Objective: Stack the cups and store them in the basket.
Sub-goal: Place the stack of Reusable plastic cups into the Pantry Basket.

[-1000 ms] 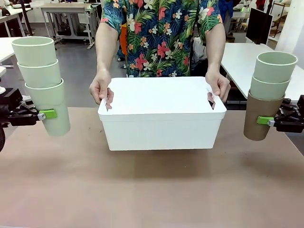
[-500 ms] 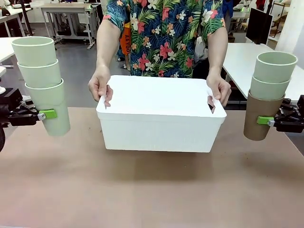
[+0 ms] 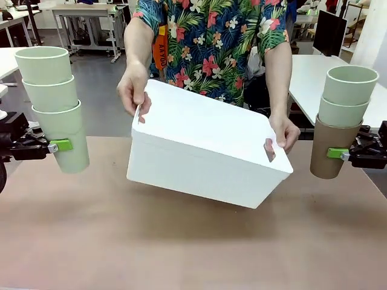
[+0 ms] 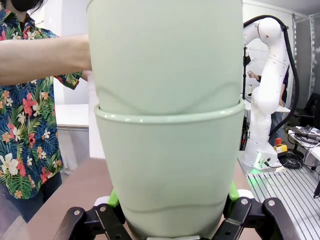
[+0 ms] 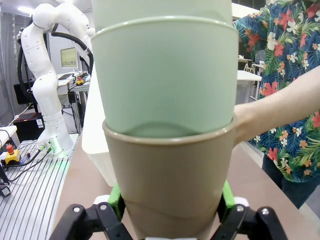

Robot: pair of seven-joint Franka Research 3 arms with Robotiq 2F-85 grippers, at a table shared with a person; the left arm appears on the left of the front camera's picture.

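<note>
Three pale mint cups (image 3: 53, 99), nested in one stack, are clamped at the lowest cup by the left gripper (image 3: 65, 146) near the counter's (image 3: 181, 254) left edge; the right gripper (image 3: 331, 153) is closed on a tan brown cup (image 3: 325, 166) with two mint cups (image 3: 346, 96) nested inside. Between them a person holds the white basket (image 3: 199, 157) tilted above the counter, one hand (image 3: 134, 90) at its raised end, the other hand (image 3: 284, 132) at the lower end

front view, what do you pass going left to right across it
mint cup stack in left gripper → person's hand → tilted basket → person's other hand → tan-bottomed cup stack in right gripper
</note>
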